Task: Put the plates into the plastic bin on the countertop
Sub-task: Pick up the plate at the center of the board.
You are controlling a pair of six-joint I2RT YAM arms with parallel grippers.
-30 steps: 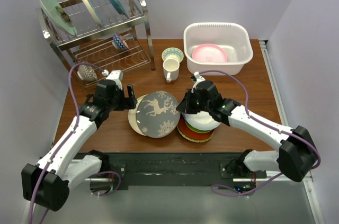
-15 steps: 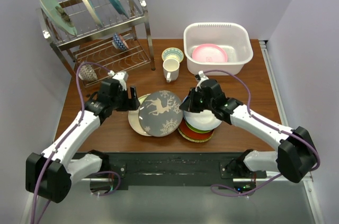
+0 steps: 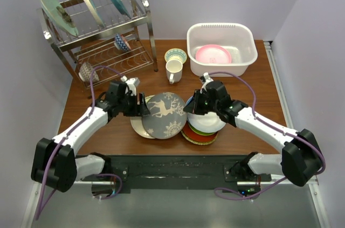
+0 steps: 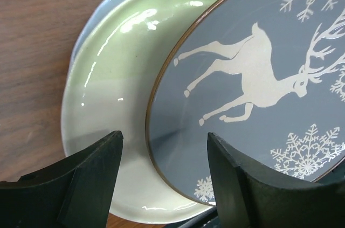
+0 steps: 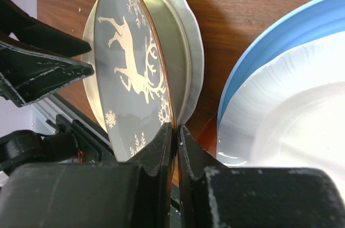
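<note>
A dark plate with a white deer (image 3: 161,116) is tipped up over a cream plate (image 3: 138,124) on the countertop (image 3: 269,88). My right gripper (image 3: 188,108) is shut on its right rim; the wrist view shows both fingers pinching the rim (image 5: 175,131). My left gripper (image 3: 144,106) is open at the plate's left edge. In the left wrist view that gripper (image 4: 164,179) has one finger over the cream plate (image 4: 108,77) and one over the deer plate (image 4: 253,88). A stack of plates (image 3: 204,130), white on top, lies under the right arm. The white plastic bin (image 3: 193,39) holds a pink plate (image 3: 213,54).
A metal dish rack (image 3: 102,50) at the back left carries three plates on edge and small bowls. A white mug (image 3: 173,70) and a small patterned bowl (image 3: 176,55) stand between rack and bin. Grey walls close in both sides.
My left arm has reached right to the deer plate's left edge, its jaws narrowing. My right gripper has kept its hold on the plate's right rim.
</note>
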